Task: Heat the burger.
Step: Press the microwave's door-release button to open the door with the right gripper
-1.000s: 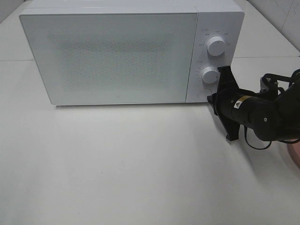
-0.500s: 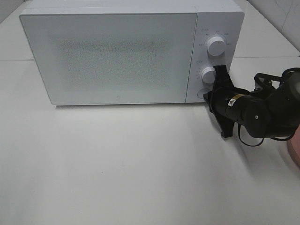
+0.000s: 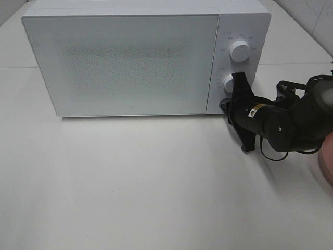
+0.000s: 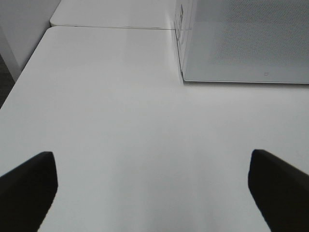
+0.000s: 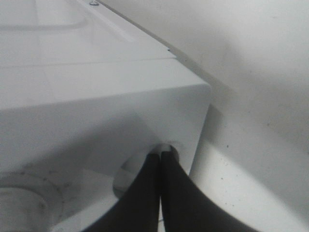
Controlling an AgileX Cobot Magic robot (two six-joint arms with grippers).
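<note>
Burger: I can't see it in any view. It may be off to the right near the pink thing, or somewhere else, I can't tell.

Pink plate [image 3: 328, 166]: only a sliver shows at the right edge of the high view, just past my right arm.

Microwave [image 3: 130, 62]: its door is shut. I think the door has to open before any food can go in.

Round button [image 5: 137, 169]: it sits low on the control side, under the lower knob [image 3: 230, 83] (the upper knob [image 3: 240, 50] is well above).

Right gripper [image 5: 161, 157]: pinched tight, holding nothing. Its tips point straight at the button and look to be touching it.

Way to go: the button lies dead ahead of the tips, so I think the push goes straight into the microwave's front.

Nearer arm: the right one, by a lot.

Left gripper [image 4: 154, 186]: spread wide, holding nothing, over the bare white table [image 4: 120, 121] on the door side.

Watch out: the thin tips could slide off the button rim.
</note>
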